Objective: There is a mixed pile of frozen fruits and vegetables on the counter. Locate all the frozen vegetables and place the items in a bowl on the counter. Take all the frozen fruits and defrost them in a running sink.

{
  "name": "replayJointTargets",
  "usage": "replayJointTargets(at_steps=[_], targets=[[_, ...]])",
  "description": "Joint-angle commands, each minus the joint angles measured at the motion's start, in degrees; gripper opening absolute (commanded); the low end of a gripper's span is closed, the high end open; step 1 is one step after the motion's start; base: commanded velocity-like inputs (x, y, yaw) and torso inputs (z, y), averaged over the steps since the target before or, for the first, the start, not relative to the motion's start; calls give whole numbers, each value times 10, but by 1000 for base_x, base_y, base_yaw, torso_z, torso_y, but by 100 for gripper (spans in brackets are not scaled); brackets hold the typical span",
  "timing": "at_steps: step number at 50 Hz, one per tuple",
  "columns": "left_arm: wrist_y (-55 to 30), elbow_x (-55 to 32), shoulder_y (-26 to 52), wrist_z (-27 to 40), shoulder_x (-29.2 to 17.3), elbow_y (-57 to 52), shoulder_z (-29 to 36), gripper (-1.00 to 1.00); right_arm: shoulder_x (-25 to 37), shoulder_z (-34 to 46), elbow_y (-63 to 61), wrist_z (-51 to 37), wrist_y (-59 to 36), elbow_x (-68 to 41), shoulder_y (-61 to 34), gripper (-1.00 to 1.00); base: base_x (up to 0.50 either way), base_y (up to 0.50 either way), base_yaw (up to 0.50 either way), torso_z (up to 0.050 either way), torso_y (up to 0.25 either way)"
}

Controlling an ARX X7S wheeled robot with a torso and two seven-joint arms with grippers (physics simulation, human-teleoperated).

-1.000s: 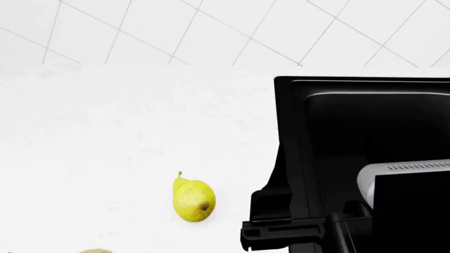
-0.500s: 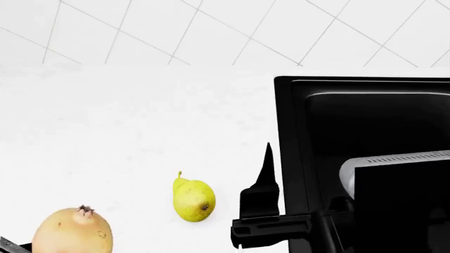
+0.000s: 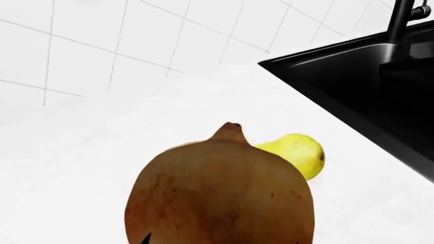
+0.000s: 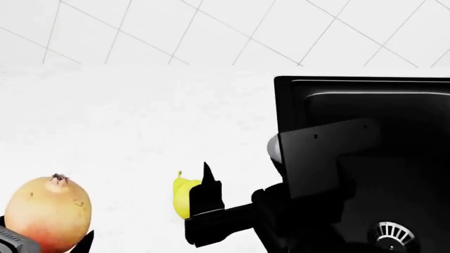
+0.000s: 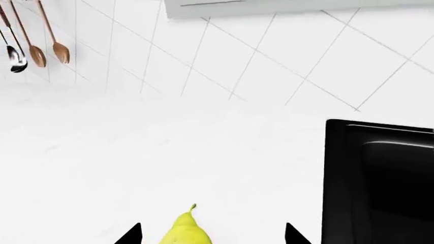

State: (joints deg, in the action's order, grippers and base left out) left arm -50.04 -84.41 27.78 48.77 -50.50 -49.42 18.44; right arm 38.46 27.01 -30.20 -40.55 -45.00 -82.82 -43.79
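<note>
The left gripper (image 4: 42, 240) was clenched on a pomegranate (image 4: 47, 212) — a tan, reddish-bottomed fruit with a small crown — held above the white table (image 4: 126, 121) at the lower left of the head view. In the left wrist view the pomegranate (image 3: 220, 195) filled the foreground, its crown pointing away from the camera. A yellow pear (image 4: 181, 196) lay on the table near the black sink (image 4: 393, 121), partly hidden in the head view by the right gripper (image 4: 207, 211). The right wrist view showed that gripper's jaws released, the two dark tips standing either side of the pear (image 5: 183, 231) — not touching it. Utensils (image 5: 34, 40) hung on the tiled wall.
</note>
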Motion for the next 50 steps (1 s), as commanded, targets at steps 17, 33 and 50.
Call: replayJointTargets(at_steps=[17, 33, 50], targets=[[18, -7, -9, 0, -18, -4, -14, -100, -42, 41, 71, 69, -14, -26, 3, 100, 0, 0, 0, 0, 0], [17, 3, -13, -2, -8, -3, -3, -100, -75, 128, 148, 137, -60, 93, -68, 100, 0, 0, 0, 0, 0], [13, 5, -7, -2, -2, 0, 5, -100, -116, 180, 238, 211, -56, 162, -108, 100, 0, 0, 0, 0, 0]])
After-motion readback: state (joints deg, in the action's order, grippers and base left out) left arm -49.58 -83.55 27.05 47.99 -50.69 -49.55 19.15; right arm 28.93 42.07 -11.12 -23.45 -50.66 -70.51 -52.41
